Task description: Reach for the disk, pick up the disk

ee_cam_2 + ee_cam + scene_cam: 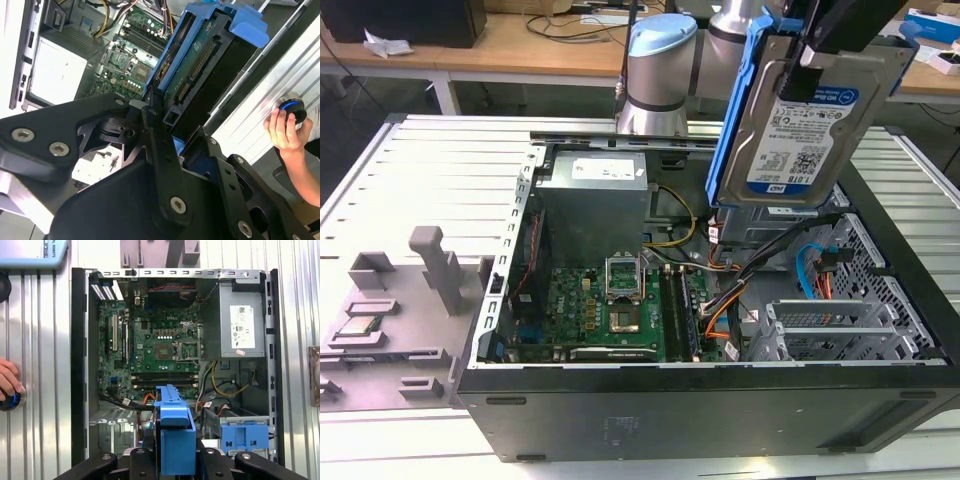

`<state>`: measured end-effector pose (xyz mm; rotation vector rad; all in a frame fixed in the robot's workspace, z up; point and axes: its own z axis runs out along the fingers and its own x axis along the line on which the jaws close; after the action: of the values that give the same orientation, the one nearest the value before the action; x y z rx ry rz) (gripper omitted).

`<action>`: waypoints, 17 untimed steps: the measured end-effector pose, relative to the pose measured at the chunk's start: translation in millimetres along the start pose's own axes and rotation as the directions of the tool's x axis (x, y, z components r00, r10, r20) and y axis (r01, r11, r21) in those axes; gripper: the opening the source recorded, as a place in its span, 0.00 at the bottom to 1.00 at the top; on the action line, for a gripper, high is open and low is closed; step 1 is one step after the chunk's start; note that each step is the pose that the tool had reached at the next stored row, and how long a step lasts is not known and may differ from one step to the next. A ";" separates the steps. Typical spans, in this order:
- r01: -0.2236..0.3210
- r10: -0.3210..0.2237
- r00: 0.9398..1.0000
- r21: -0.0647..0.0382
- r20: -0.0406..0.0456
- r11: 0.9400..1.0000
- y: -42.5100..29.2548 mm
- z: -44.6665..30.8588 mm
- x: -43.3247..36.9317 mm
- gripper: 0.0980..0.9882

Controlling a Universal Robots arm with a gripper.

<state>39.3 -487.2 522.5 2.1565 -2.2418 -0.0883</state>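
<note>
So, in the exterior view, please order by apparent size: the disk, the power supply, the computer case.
1. Computer case, clearly largest.
2. The disk, held up by the gripper, looks clearly larger than the power supply; the disk seems nearer the camera.
3. The power supply, smallest.

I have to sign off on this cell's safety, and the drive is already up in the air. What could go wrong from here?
1. The end effector grips the disk at one end only, so it could slip and drop onto the motherboard in the open computer case.
2. Loose cables lie just beneath it and might snag.
3. A person's hand rests on a button beside the case, close to the arm's working space.
</note>
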 end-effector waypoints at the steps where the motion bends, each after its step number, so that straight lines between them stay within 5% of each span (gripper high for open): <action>1: 0.000 0.000 1.000 0.000 0.000 1.000 -0.1 0.0 2.6 0.30; 17: 0.000 0.000 1.000 0.000 0.000 1.000 -0.8 -0.2 20.9 0.30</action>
<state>39.3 -508.1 522.3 2.1565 -2.2418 -0.0883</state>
